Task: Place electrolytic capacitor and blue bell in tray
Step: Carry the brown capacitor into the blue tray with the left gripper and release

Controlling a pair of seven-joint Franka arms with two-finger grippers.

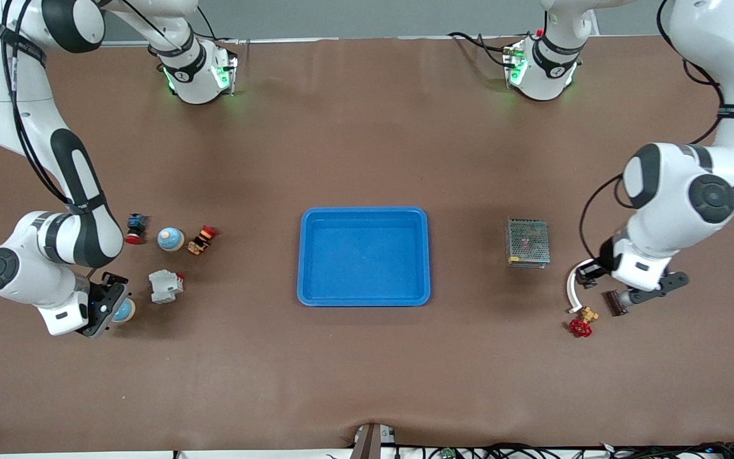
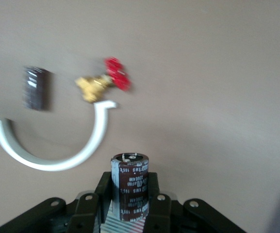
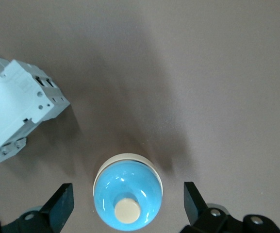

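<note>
Right gripper (image 1: 112,307), toward the right arm's end of the table from the tray (image 1: 364,296), has fingers (image 3: 62,204) spread wide around a blue bell (image 3: 127,193) resting on the table (image 1: 367,140). The tray sits mid-table. Left gripper (image 1: 622,301), toward the left arm's end, has fingers clamped on an upright capacitor (image 2: 130,187).

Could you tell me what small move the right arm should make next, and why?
Probably close the right gripper on the glossy blue dome-shaped bell: its open fingers already straddle the bell, which sits on the table beside the grey plastic breaker block. The left gripper already holds the dark cylindrical capacitor.
</note>
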